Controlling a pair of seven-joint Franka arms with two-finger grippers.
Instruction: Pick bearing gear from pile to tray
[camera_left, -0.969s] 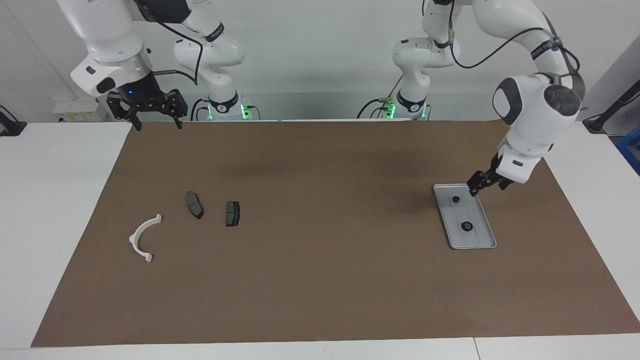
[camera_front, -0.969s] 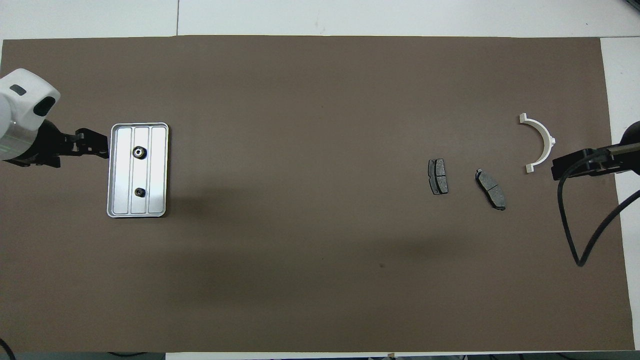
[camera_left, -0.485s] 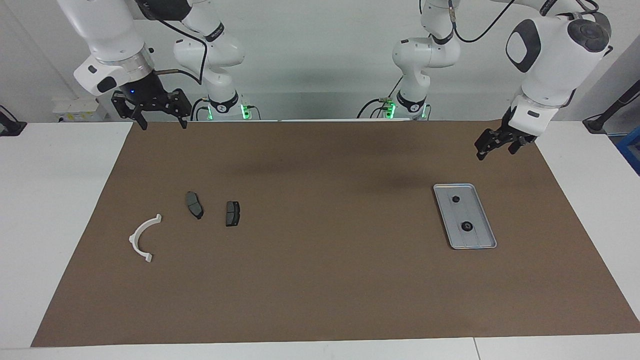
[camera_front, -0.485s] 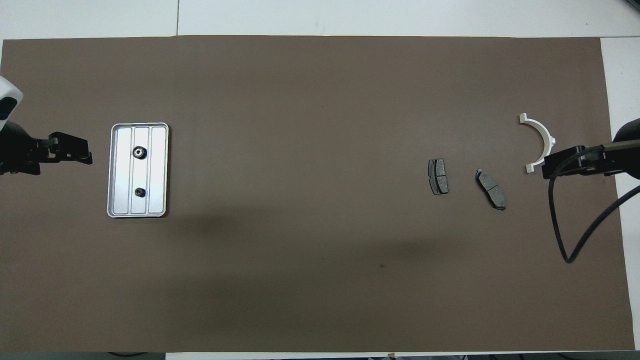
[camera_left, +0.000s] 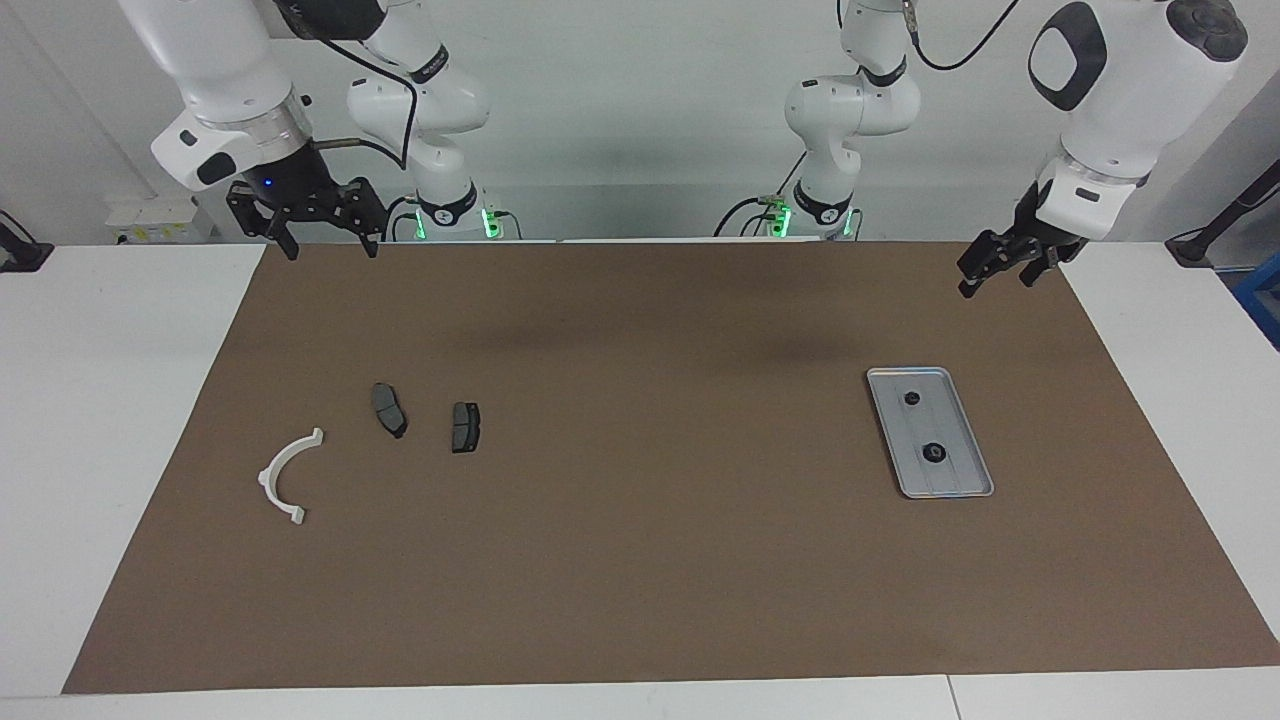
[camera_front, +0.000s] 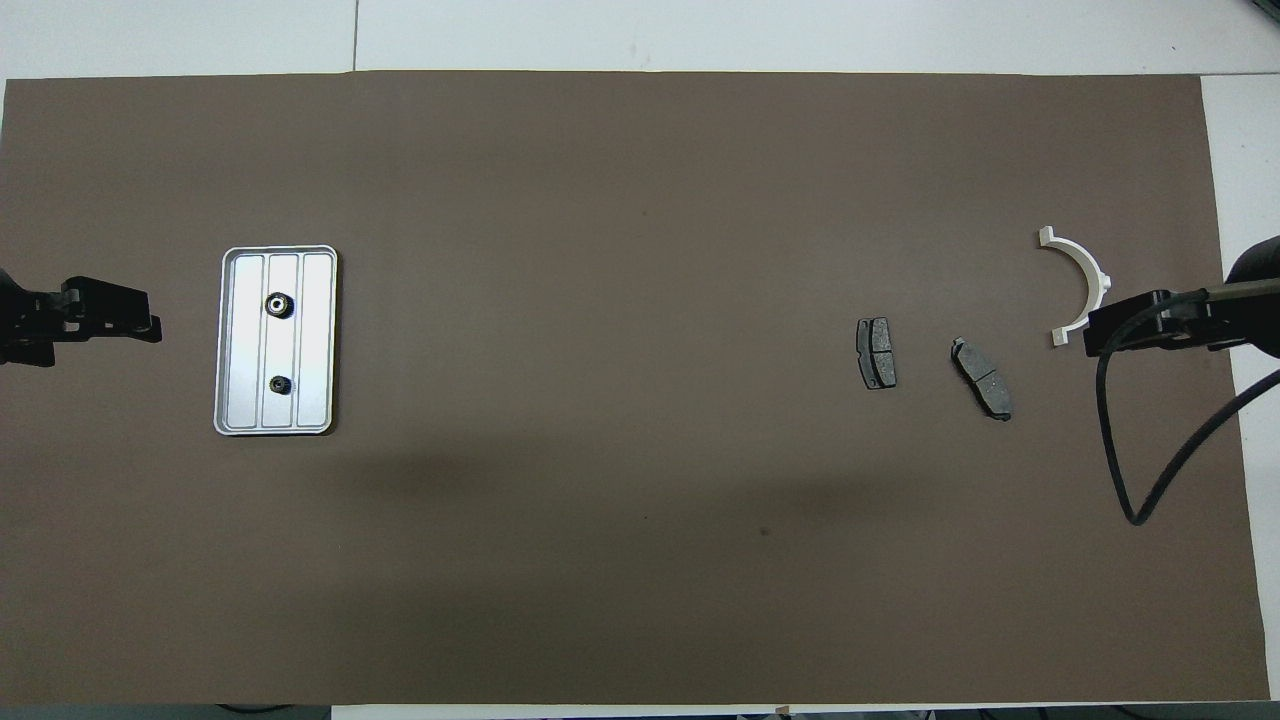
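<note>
The silver-grey tray (camera_left: 925, 425) lies toward the left arm's end of the table, also in the overhead view (camera_front: 310, 340). Two small black round gears (camera_left: 911, 398) (camera_left: 933, 452) lie in it, one nearer the robots (camera_front: 280, 384) and one farther (camera_front: 279, 305). The pile is a white half-ring bracket (camera_left: 268, 478) (camera_front: 1090, 265) and two dark grey pads (camera_left: 389, 410) (camera_left: 465, 427) toward the right arm's end. My left gripper (camera_left: 995, 282) (camera_front: 105, 312) is open, empty and raised, apart from the tray. My right gripper (camera_left: 330, 250) (camera_front: 1150, 322) is open, empty and raised over the mat's end by the bracket.
A brown mat (camera_left: 650, 560) covers most of the white table (camera_left: 110, 420). The right arm's black cable (camera_front: 1140, 480) hangs over the mat's end by the bracket.
My left gripper has risen higher and pulled back toward the left arm's end. My right gripper has shifted only slightly. The gears and pile have not moved.
</note>
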